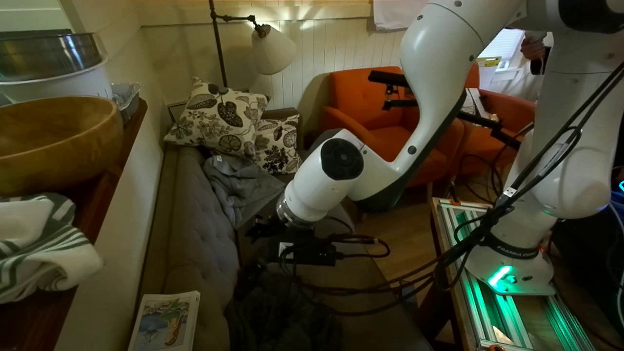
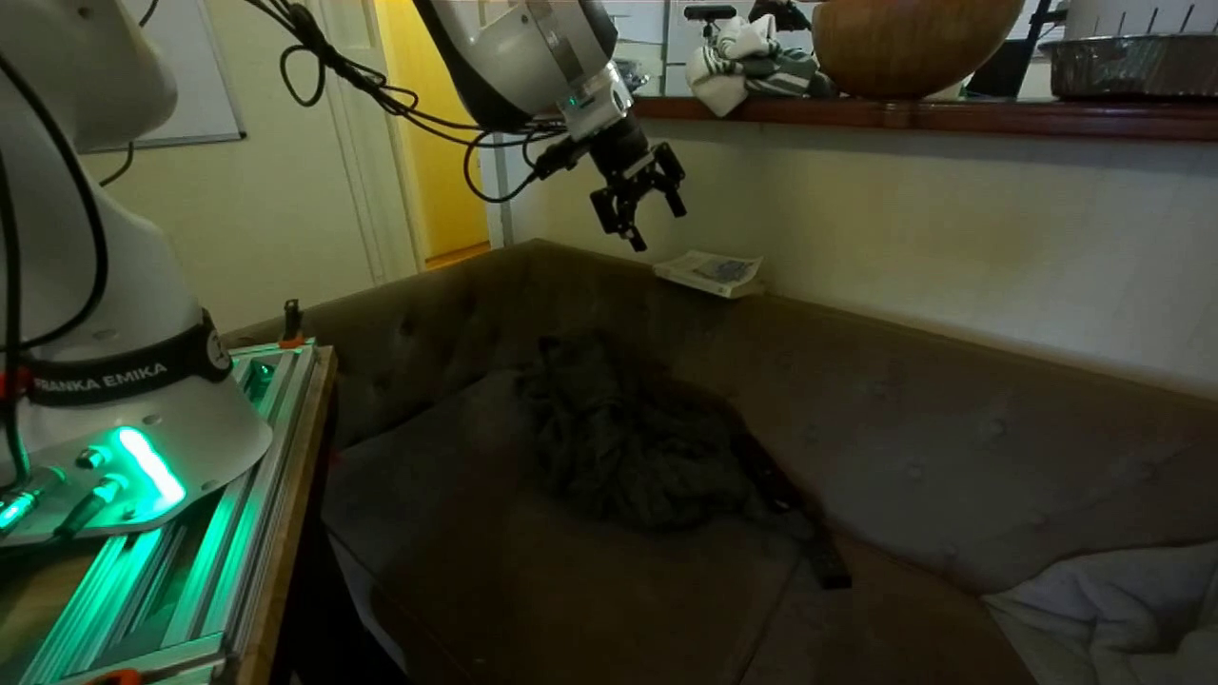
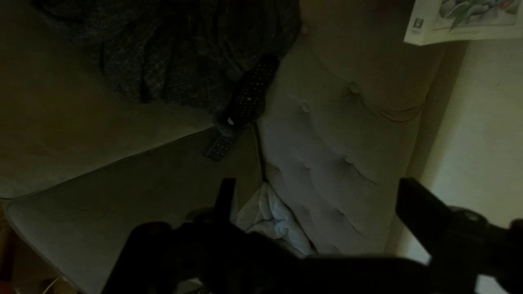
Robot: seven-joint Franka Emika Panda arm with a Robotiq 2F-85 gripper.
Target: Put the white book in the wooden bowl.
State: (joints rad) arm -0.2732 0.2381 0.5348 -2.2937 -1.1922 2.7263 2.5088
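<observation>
The white book (image 1: pixel 165 321) has a coloured picture on its cover and lies flat on top of the sofa's back, beside the wall. It also shows in an exterior view (image 2: pixel 709 273) and, cut off, at the top right of the wrist view (image 3: pixel 470 22). The wooden bowl (image 1: pixel 58 141) stands on the ledge above the sofa; an exterior view also shows it (image 2: pixel 913 43). It is out of the wrist view. My gripper (image 2: pixel 658 226) is open and empty in the air above the sofa, apart from the book. Its spread fingers show in the wrist view (image 3: pixel 318 183).
A striped towel (image 1: pixel 44 248) lies beside the bowl on the wooden ledge (image 2: pixel 961 116). A foil tray (image 2: pixel 1132 67) and a metal bowl (image 1: pixel 48 56) stand there too. A dark blanket (image 2: pixel 628 438) and remotes (image 3: pixel 249 96) lie on the sofa seat. Patterned pillows (image 1: pixel 219 117) sit farther along.
</observation>
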